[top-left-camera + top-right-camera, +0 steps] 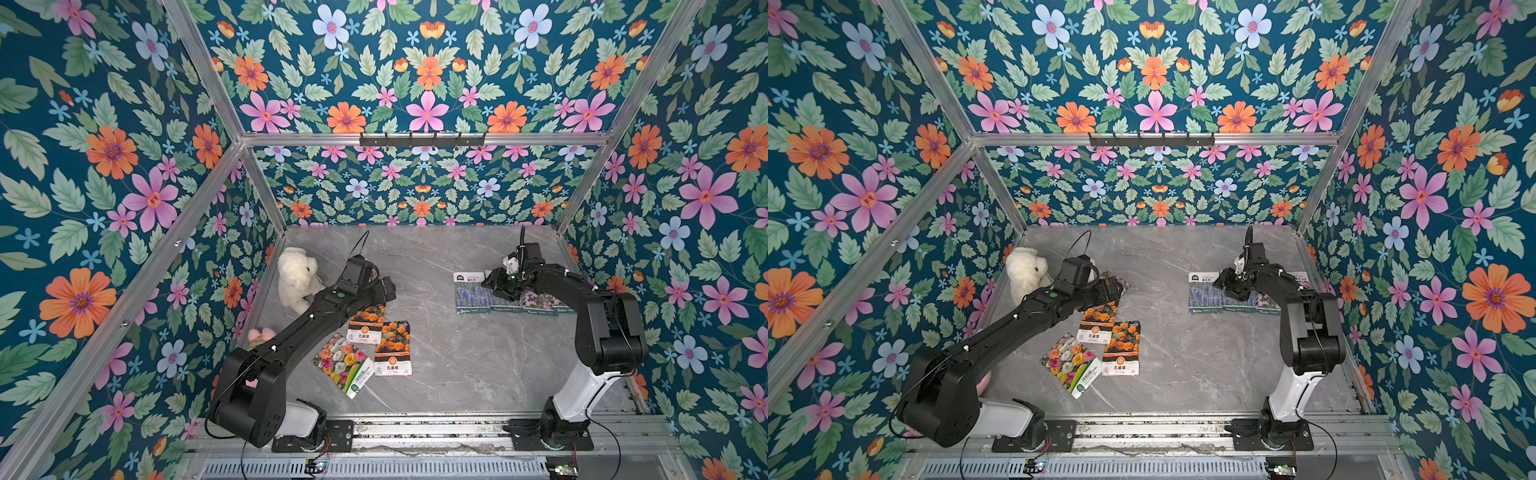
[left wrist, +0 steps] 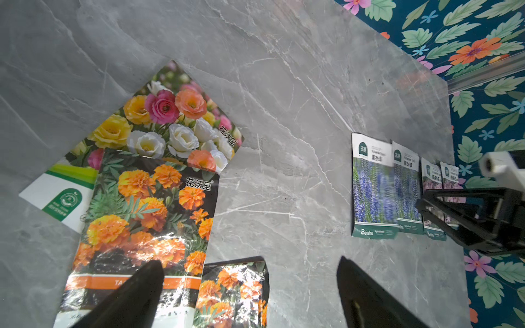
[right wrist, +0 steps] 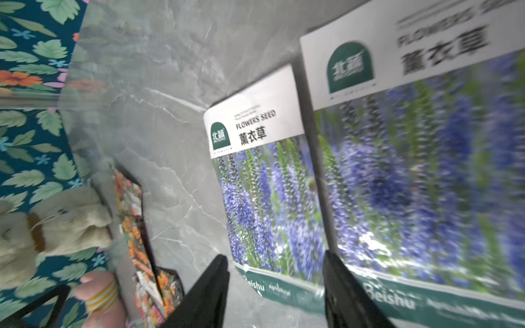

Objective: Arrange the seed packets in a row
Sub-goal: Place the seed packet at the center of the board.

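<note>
Bare table point(image 1: 449, 345) separates marigold packets point(image 1: 392, 349) from lavender packets point(image 1: 469, 297).

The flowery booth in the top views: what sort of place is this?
Probably a robot test booth, not a home: floral wallpaper on an aluminium frame, two robot arms bolted to a front rail, and seed packets laid on a marble-look tabletop.

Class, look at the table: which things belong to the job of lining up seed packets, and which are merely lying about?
Belong to the job: lavender packets, pink-flower packets, marigold packets, mixed-bloom packet.

Lying about: white plush toy, pink toy.
</note>
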Motion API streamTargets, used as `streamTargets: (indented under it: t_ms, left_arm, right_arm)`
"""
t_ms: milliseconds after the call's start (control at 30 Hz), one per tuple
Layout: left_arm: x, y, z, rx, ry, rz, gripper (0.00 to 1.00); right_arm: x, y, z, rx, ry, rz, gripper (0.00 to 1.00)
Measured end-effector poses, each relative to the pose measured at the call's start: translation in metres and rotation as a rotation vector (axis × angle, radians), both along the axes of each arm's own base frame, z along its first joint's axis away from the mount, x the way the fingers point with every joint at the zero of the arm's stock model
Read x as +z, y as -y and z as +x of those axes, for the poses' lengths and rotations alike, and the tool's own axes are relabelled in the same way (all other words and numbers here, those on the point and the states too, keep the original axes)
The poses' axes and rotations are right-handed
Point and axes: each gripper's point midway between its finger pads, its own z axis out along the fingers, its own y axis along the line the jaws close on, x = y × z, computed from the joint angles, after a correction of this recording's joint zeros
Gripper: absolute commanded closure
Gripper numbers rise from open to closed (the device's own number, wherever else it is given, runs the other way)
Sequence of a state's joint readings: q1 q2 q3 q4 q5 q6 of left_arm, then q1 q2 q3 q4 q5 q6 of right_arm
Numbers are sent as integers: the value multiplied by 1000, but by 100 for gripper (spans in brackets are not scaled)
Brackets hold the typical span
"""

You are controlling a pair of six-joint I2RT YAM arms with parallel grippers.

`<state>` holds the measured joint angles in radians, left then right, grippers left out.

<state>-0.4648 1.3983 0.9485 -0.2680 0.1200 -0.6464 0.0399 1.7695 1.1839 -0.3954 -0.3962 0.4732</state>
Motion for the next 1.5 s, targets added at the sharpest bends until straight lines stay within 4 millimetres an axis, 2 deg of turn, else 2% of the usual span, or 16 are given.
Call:
streamTargets:
  t_ms: [133, 233, 433, 600, 1000, 1500]
  left_arm:
    - [-3, 0, 0, 1, -6, 4, 0]
    - [-5, -2, -1, 4, -9, 10, 0]
    - [-9, -2, -1, 6, -17, 16, 0]
    - [-10, -2, -1, 5, -19, 18, 0]
    - [-17, -3, -3, 4, -38, 27, 0]
    - [-22, -3, -3, 1, -51, 36, 0]
  right_arm:
    - [10, 12, -4, -22, 11, -126, 25]
    - [8, -3, -14, 28, -1, -218, 22]
    - [-12, -32, -28, 110, -50, -339, 22]
    - [-28, -53, -26, 158, -81, -371, 22]
    - [-55, -63, -14, 180, -135, -388, 21]
    - [-62, -54, 4, 147, -114, -472, 21]
